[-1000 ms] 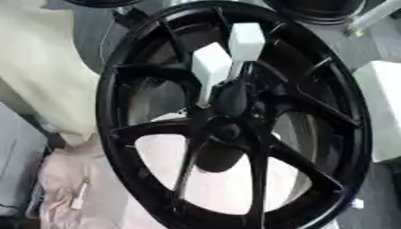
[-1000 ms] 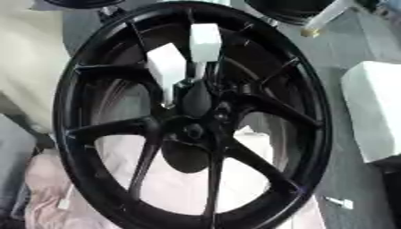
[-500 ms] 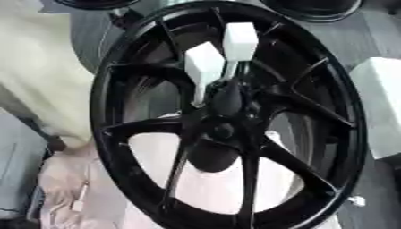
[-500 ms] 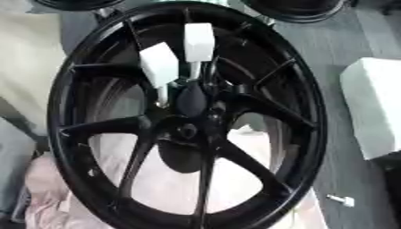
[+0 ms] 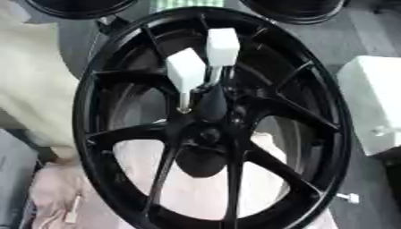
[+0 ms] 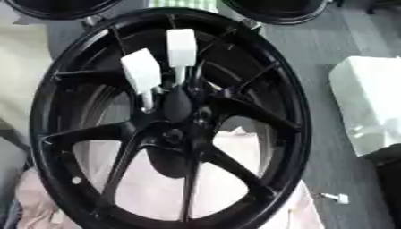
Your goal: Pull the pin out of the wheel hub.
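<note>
Black wheel hub [image 5: 211, 134] bears two white-handled pins [image 5: 188, 74] (near its centre); no hand shows.

A white boxy block [image 5: 374, 107] lies on the grey floor [image 6: 313, 53] at three o'clock. A small white bolt-like piece [image 6: 335, 197] sits at four o'clock. Pale pink cloth [image 5: 55, 190] spreads at seven, cream fabric [image 5: 31, 89] at nine. Two black round rims [image 5: 294, 9] show at twelve.
</note>
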You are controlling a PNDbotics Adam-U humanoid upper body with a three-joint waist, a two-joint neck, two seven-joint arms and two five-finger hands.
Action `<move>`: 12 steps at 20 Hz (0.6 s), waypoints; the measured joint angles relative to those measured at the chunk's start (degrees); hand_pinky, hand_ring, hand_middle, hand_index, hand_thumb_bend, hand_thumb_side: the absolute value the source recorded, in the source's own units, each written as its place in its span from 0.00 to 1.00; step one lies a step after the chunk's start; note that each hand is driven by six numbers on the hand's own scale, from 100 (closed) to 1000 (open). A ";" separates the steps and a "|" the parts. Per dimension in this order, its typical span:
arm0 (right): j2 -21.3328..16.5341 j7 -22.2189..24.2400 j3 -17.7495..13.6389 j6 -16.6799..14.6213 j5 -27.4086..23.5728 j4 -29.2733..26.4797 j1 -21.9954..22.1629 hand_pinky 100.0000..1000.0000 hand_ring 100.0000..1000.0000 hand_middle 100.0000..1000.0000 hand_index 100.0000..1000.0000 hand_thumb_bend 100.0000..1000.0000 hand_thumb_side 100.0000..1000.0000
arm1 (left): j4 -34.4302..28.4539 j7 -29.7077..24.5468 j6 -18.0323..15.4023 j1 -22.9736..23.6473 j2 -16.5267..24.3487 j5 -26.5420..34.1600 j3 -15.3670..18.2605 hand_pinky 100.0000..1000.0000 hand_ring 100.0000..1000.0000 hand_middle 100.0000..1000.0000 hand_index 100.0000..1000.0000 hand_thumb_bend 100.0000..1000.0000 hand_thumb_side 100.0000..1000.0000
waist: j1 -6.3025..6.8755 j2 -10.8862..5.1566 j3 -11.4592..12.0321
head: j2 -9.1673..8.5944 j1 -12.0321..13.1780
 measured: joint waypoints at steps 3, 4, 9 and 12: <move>0.16 -2.15 0.13 0.17 -2.03 -3.85 -1.35 0.79 0.69 0.65 0.73 0.59 0.32 | 0.02 0.00 0.00 0.03 0.00 0.00 0.03 0.70 0.50 0.48 0.69 0.66 0.52 | -0.03 0.00 0.08 | 0.00 -0.08; 0.34 -2.91 0.59 -0.11 -3.45 -5.81 -2.03 0.79 0.68 0.64 0.72 0.57 0.29 | 0.02 0.00 0.00 0.03 0.00 0.00 0.03 0.70 0.50 0.48 0.69 0.66 0.52 | -0.03 0.00 0.20 | 0.00 -0.11; 2.93 -2.72 5.96 -3.21 -11.03 -16.48 -7.93 0.79 0.64 0.60 0.69 0.48 0.27 | 0.02 -0.05 0.05 0.00 -0.01 0.00 -0.07 0.70 0.50 0.48 0.69 0.66 0.52 | -0.04 -0.01 1.13 | 0.01 -0.76; 7.67 0.10 9.41 -4.45 -13.48 -19.06 -12.82 0.80 0.63 0.59 0.69 0.46 0.28 | 0.02 -0.14 0.14 -0.06 -0.12 0.00 -0.15 0.70 0.50 0.48 0.69 0.66 0.52 | 0.01 -0.10 1.63 | 0.04 -1.12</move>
